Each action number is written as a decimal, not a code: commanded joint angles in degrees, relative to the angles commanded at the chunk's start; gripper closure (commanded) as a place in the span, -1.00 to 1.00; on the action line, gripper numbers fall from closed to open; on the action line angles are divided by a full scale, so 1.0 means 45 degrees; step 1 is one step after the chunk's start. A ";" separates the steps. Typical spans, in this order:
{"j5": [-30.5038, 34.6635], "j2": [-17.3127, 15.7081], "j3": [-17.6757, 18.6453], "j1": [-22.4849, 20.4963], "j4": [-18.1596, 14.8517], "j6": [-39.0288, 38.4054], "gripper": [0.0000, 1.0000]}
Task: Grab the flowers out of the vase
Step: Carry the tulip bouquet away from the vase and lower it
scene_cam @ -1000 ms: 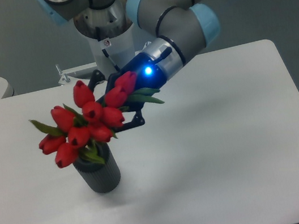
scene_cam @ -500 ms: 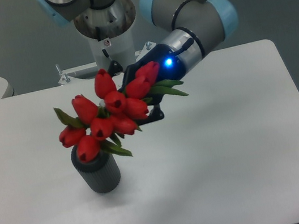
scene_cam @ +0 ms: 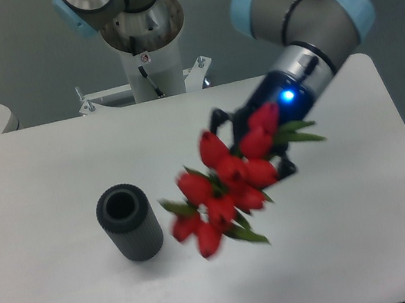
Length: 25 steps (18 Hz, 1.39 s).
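Flowers (scene_cam: 228, 190) in fingers (scene_cam: 252, 147), aloft, well right of vase (scene_cam: 129, 223).

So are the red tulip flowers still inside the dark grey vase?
No, the red tulip flowers hang in the air from the claw, well apart from the ribbed dark grey vase, whose round mouth shows empty.

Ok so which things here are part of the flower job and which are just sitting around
Part of the job:
- flowers, red tulips, out of the vase, held in the air
- vase, dark ribbed cylinder, upright and empty on the table
- gripper, shut on the flowers

Just around:
- white table
- robot base column
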<state>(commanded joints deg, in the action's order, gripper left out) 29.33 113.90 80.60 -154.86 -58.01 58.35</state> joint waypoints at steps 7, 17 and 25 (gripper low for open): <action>0.3654 0.0333 0.0116 0.0020 -0.0019 0.1620 0.91; 0.8554 0.1113 -0.0311 0.0545 -0.0253 0.2519 0.87; 1.1443 0.1563 -0.1544 0.1443 -0.1815 0.4665 0.93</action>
<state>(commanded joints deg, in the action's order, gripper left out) 80.83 120.94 73.65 -148.37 -66.18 79.35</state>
